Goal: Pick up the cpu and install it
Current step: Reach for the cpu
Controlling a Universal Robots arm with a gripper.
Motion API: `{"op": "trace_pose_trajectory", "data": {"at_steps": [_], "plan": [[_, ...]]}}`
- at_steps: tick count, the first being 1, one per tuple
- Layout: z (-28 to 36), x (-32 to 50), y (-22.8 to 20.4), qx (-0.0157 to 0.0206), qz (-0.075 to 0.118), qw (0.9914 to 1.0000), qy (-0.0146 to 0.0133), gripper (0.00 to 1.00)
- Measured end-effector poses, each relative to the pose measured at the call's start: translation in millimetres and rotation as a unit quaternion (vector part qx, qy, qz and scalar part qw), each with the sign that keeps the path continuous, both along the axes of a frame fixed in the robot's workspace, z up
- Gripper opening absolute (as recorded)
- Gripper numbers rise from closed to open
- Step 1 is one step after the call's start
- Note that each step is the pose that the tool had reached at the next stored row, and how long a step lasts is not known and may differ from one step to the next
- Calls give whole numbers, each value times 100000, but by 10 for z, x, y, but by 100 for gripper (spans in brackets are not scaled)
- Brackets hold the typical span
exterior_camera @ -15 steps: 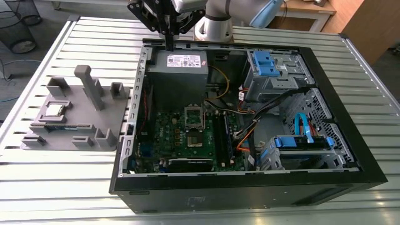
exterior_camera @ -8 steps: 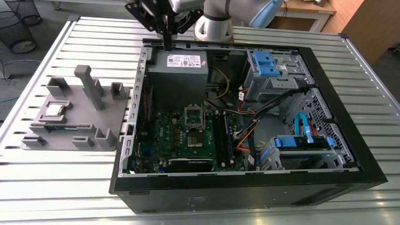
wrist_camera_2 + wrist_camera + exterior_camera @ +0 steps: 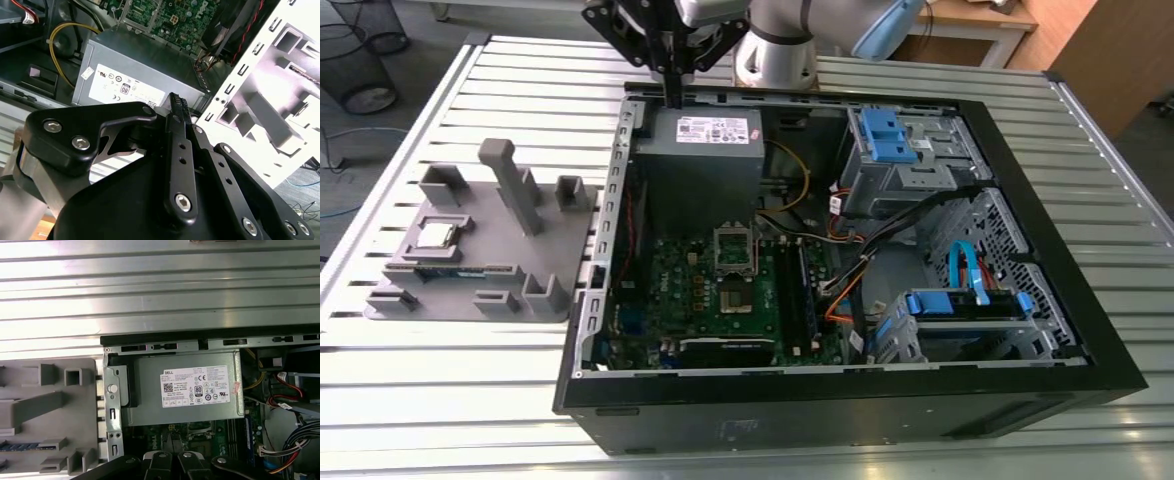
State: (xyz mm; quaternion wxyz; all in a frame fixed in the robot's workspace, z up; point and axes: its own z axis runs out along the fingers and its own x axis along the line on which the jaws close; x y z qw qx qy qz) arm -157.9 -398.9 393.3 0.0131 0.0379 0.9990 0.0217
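The cpu (image 3: 438, 235), a small silver square, lies in a recess of the grey tray (image 3: 560, 262) on the exterior view's left, outside the computer case. My gripper (image 3: 674, 98) hangs far from it, above the case's back edge next to the power supply (image 3: 700, 150). Its black fingers (image 3: 176, 102) are pressed together with nothing between them. In the first wrist view the gripper (image 3: 170, 442) points down near the power supply (image 3: 185, 390). The silver-framed socket (image 3: 736, 262) sits mid-motherboard, uncovered.
The open black case (image 3: 854, 405) lies on a slatted metal table (image 3: 1067, 200). Inside it are cables (image 3: 854, 270) and blue drive cages (image 3: 887, 135). A green memory stick (image 3: 447, 270) rests on the tray near upright grey posts (image 3: 507, 180).
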Motion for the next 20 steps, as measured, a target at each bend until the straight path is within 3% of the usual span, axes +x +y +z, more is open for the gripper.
{"op": "trace_pose_trajectory", "data": {"at_steps": [20], "plan": [[0, -66, 0, 3, -2, 100000, -4, 11]]}}
